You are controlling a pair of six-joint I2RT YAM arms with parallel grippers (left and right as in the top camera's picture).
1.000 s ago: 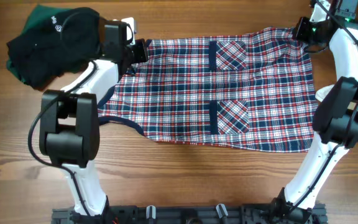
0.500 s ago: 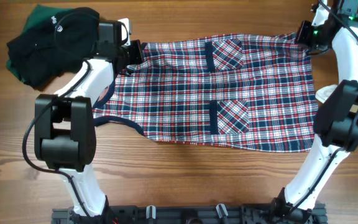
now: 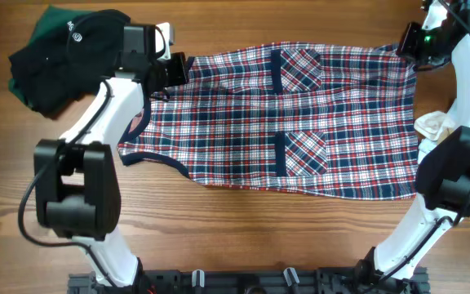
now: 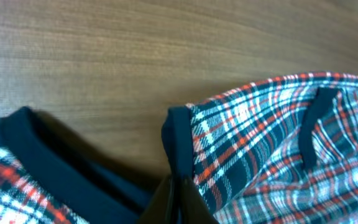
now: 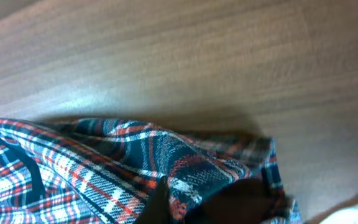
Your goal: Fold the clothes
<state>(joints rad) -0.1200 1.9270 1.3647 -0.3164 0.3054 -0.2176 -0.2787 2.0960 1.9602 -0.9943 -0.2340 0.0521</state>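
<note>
The clothes [image 3: 300, 122], a red, white and navy plaid sleeveless garment with two navy-edged pockets, lie spread flat across the middle of the table. My left gripper [image 3: 181, 69] is shut on the navy-trimmed shoulder corner at the far left. In the left wrist view the gripper [image 4: 179, 194] pinches the navy trim [image 4: 178, 140] of that corner. My right gripper [image 3: 409, 43] is shut on the far right hem corner. In the right wrist view the gripper [image 5: 185, 200] has plaid cloth [image 5: 135, 149] bunched between the fingers.
A dark green and black pile of cloth [image 3: 59, 57] lies at the far left, just behind the left arm. A crumpled cream item [image 3: 435, 122] sits at the right edge beside the right arm. A black rail [image 3: 243, 282] runs along the front edge.
Both grippers have risen, the right also going slightly right. The garment's far edge is pulled straighter and flatter.
</note>
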